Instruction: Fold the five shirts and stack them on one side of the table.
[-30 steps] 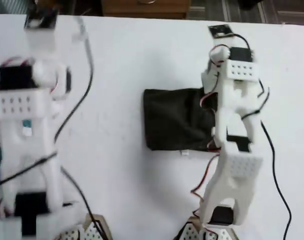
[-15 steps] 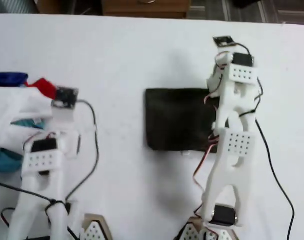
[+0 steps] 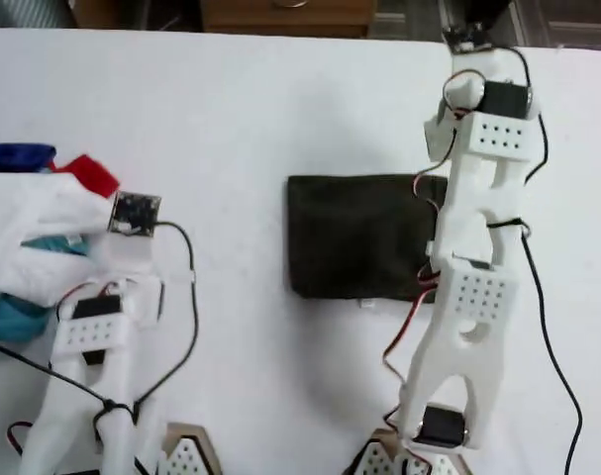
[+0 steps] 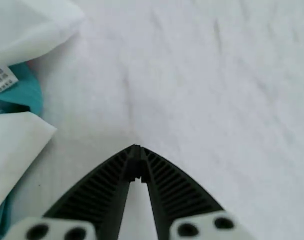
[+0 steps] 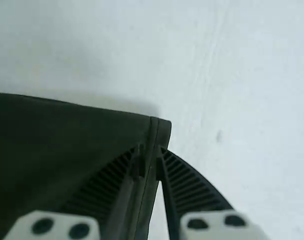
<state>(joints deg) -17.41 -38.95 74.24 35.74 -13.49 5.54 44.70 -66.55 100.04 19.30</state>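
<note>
Dark shirt (image 5: 51,150) corner lying flat beneath right claw (image 5: 150,152); left claw (image 4: 136,156) pressed together near white shirt (image 4: 26,25)

Left arm (image 3: 90,332) sits bent fairly close to its base, wrist aimed down at the table. Left gripper (image 4: 135,151) is closed up, fingertips touching each other. Right arm (image 3: 471,287) is stretched way out toward the far edge, and the right gripper (image 5: 147,156) is over the corner hem of the dark shirt (image 5: 56,145).

Matt dark cloth shirt (image 3: 354,236) (smooth table (image 3: 260,109))
</note>
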